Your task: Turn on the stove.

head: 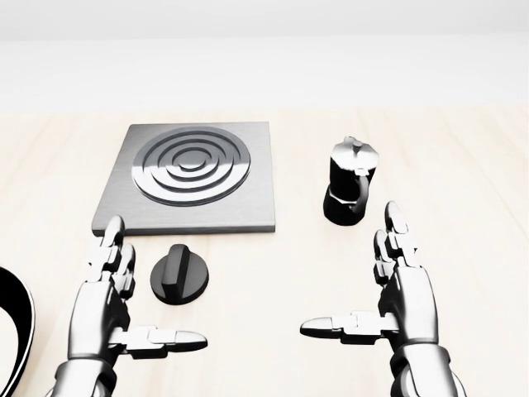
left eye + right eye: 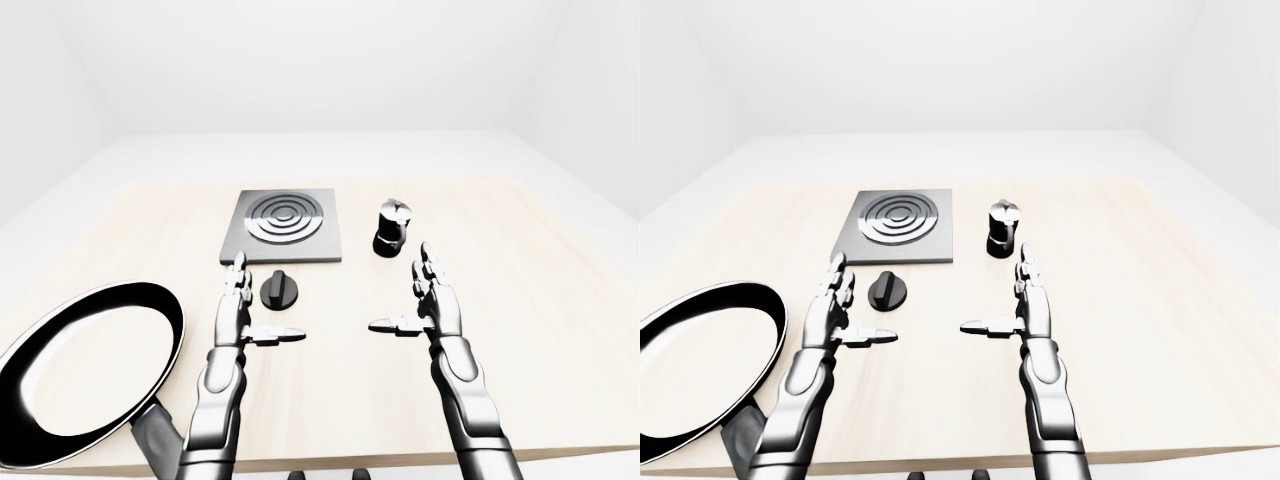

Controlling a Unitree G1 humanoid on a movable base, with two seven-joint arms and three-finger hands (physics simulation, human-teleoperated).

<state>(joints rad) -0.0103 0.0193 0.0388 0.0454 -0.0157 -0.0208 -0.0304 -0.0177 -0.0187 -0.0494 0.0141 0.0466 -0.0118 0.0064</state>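
black and likely rigid, the knob [image 1: 180, 275] sits on the worktop [image 1: 273, 273] just below the stove [image 1: 192, 176], its raised ridge the place to pinch, beside the wide-open left hand [image 1: 111, 302].

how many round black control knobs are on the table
1. The round black control knob lies on the pale wooden table just below the grey square stove plate in the head view, beside the open left hand. None looks hidden.
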